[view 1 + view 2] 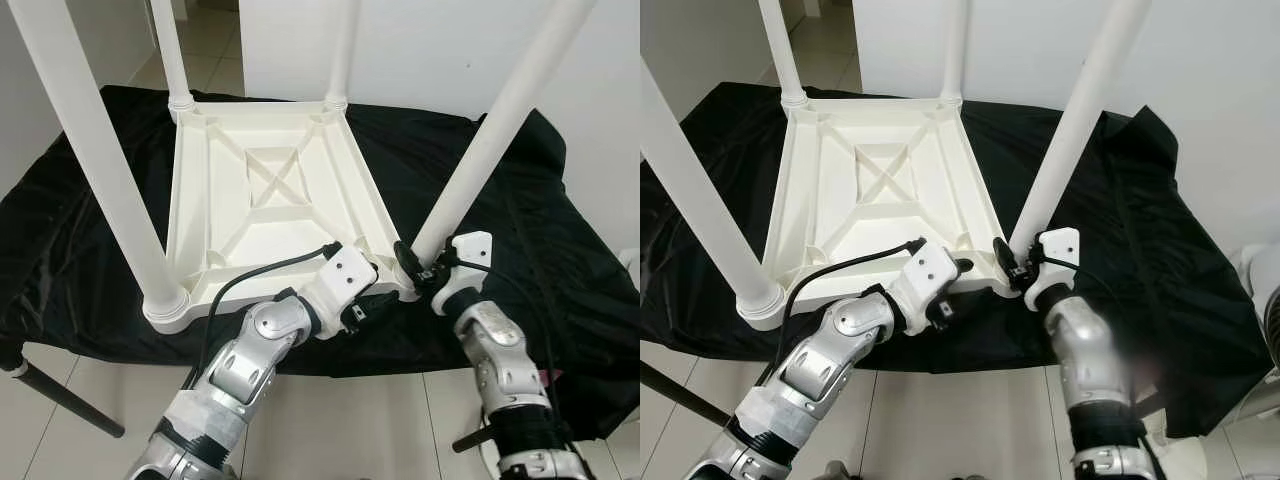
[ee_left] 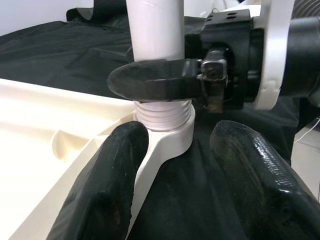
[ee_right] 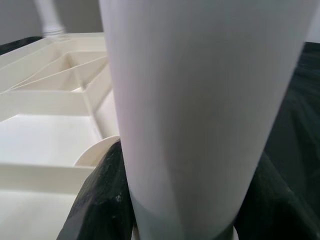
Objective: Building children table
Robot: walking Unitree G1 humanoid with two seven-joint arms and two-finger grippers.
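Lower centre of the frame: the right gripper (image 1: pixel 412 262) has its fingers clamped around the near-right table leg (image 1: pixel 480 150) just above its threaded corner socket (image 2: pixel 167 131); the leg rises steeply upward from there, while the left gripper (image 1: pixel 372 293) is just short of the socket, fingers apart

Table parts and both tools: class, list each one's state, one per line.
Table top: upside down on the black cloth.
Near right leg: seated in its corner socket, threads showing.
Other three legs: standing in their sockets.
Right tool: shut on near right leg.
Left tool: open, just short of the corner socket.
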